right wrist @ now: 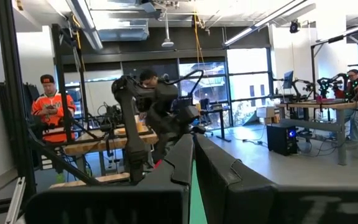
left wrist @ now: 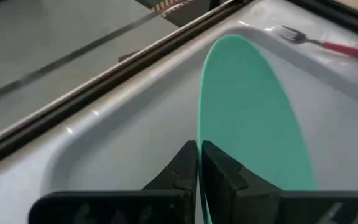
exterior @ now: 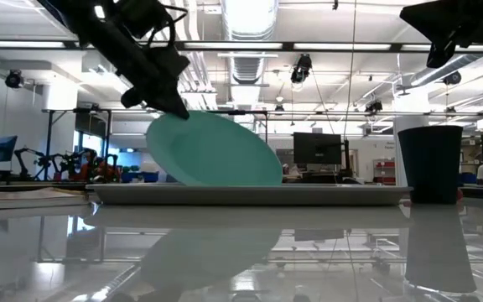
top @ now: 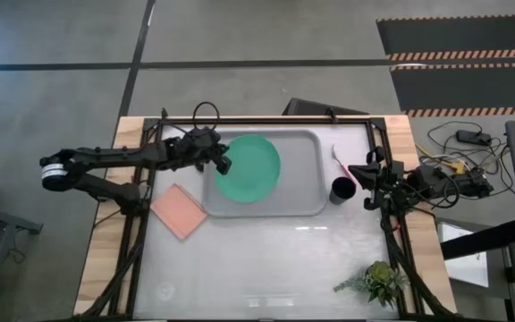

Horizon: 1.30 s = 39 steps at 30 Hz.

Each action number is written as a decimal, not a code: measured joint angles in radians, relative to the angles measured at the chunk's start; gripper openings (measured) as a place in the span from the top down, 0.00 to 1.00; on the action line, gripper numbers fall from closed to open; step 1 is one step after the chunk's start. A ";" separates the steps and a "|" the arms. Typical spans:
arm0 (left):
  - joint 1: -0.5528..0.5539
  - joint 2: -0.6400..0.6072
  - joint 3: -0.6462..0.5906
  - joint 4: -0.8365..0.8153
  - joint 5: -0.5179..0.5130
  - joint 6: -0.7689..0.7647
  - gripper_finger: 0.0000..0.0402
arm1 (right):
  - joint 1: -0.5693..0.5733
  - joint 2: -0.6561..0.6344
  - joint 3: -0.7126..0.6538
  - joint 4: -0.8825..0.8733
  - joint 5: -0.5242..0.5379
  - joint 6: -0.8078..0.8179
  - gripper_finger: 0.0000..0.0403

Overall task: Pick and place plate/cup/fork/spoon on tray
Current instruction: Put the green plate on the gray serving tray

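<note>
Left tool [top: 223, 165]: we are seeing it clamped on the rim of the plate [top: 249, 168], fingers [left wrist: 185, 168] pinched together over the edge, at the left end of the tray [top: 302, 204].

Plate: mint-green, tilting; in the low view its held side is raised while its lower edge is resting in the tray.

Tray: light grey, lying along the far edge of the surface [top: 266, 259].

Cup [top: 341, 190]: black, standing upright just off the tray's right end.

Fork [top: 343, 165]: pink-handled, lying beside the tray's right end, near the cup.

Right tool [top: 367, 186]: we are finding it hovering just beside the cup, fingers [right wrist: 229, 171] closed together, gripping nothing.

Salmon-pink pad [top: 180, 211]: lying beside the tray's near left corner.
</note>
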 joint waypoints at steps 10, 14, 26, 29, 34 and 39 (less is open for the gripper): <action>0.019 0.116 -0.002 0.043 0.002 0.012 1.00 | 0.000 0.000 0.000 0.000 0.000 0.000 0.98; 0.033 0.118 -0.006 -0.011 -0.005 0.028 1.00 | 0.000 0.000 0.000 -0.001 0.000 0.009 0.98; 0.072 0.118 -0.048 -0.050 -0.036 0.037 0.89 | 0.000 0.000 0.000 -0.001 0.000 0.026 0.98; 0.076 0.118 -0.058 -0.052 -0.056 0.040 0.85 | 0.000 0.000 0.000 -0.001 -0.001 0.026 0.98; 0.078 0.118 -0.058 -0.052 -0.064 0.040 0.81 | 0.000 0.000 0.000 -0.001 -0.001 0.026 0.98; 0.071 0.116 -0.042 -0.036 -0.040 0.034 0.81 | 0.000 0.000 0.000 -0.002 -0.001 0.033 0.98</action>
